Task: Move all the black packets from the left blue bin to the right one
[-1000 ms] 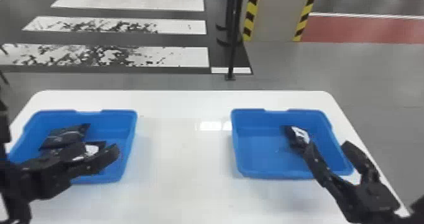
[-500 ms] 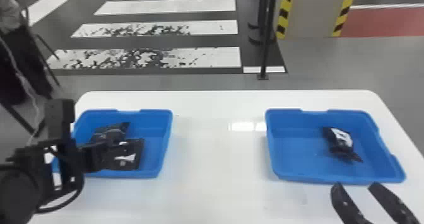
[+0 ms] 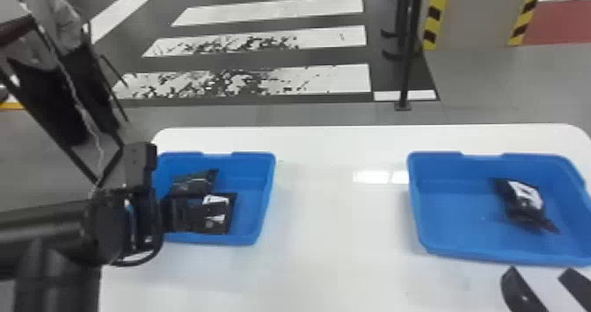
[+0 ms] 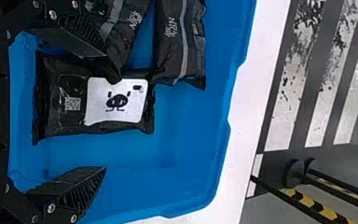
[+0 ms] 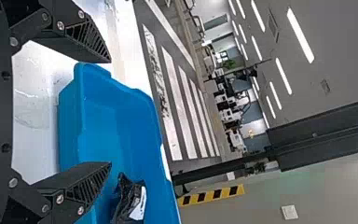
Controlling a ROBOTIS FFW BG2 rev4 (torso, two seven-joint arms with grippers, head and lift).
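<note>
Black packets (image 4: 70, 107) touch in the left bin (image 3: 264, 192), a pole (image 3: 410, 65) beyond, left gripper (image 3: 187, 212) and right gripper (image 3: 539, 273) fingers apart.

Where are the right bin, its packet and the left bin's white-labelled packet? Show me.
Right bin (image 3: 483, 256): head view, near wall.
Right bin's packet (image 3: 524, 195): head view, white patch.
White-labelled packet (image 4: 116, 101): left wrist view, its label.
</note>
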